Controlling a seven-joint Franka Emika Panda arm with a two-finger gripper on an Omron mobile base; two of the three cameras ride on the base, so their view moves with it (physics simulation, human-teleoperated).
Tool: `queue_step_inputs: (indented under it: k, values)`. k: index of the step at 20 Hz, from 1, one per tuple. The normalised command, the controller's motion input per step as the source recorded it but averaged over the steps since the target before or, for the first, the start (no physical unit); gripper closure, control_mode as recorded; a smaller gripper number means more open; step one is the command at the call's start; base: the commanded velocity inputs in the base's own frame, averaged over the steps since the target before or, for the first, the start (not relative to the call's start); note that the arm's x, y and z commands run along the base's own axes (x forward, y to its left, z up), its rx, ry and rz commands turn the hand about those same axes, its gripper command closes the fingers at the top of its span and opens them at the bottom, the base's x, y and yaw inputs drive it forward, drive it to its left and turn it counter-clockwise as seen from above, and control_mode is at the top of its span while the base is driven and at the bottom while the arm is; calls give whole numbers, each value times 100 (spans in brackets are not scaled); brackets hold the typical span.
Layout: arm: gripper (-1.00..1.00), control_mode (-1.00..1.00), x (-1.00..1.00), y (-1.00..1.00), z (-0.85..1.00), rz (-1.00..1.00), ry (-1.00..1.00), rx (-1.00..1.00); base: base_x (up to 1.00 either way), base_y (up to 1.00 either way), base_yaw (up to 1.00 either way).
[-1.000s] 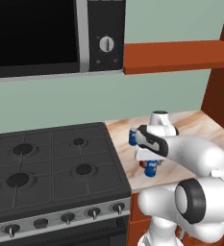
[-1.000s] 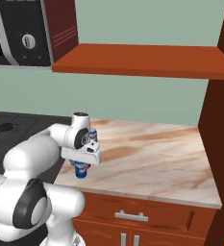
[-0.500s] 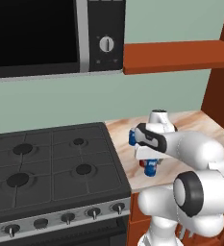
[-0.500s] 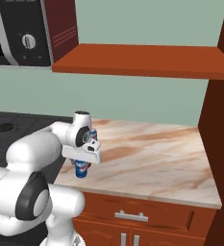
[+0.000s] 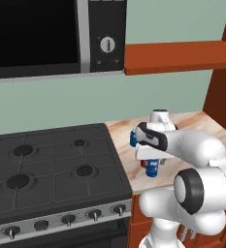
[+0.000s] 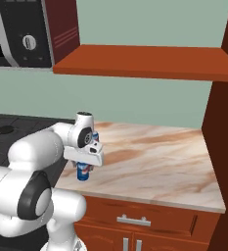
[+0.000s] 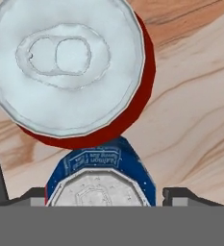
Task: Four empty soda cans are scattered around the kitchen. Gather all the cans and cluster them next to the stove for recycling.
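A blue soda can [image 5: 152, 167] [image 6: 83, 172] stands upright on the beige counter [image 6: 154, 162], just right of the black stove [image 5: 51, 164]. My gripper [image 5: 151, 158] [image 6: 85, 164] points straight down over it. In the hand view the blue can's [image 7: 101, 168] silver top sits between the two fingertips of the gripper [image 7: 104, 194], with a small gap on each side, so the gripper is open. A red soda can [image 7: 132, 105] with a silver top stands right against the blue one. Part of another blue can [image 5: 133, 139] peeks out behind the hand.
A black microwave [image 5: 46, 34] with a dial hangs over the stove. A reddish wooden shelf [image 6: 145, 61] runs above the counter and a tall wooden cabinet side [image 6: 225, 147] closes it on the right. The counter's right half is bare marble.
The blue can still stands on the counter. The arm and the views have barely moved.
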Motion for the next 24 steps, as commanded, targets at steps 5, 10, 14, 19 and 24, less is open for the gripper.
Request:
queue_step_inputs:
  k: [5,10,14,19,24]
  values:
    - [-100,-100,-7,0,7,0,-7,0,0,0,0]
    - [-100,-100,-27,0,30,0,-10,0,0,0,0]
    - [-100,-100,-37,0,25,0,-14,0,0,0,0]
    - [-100,-100,-18,0,28,0,-13,0,0,0,0]
    - [-100,-100,-11,0,38,0,-8,0,0,0,0]
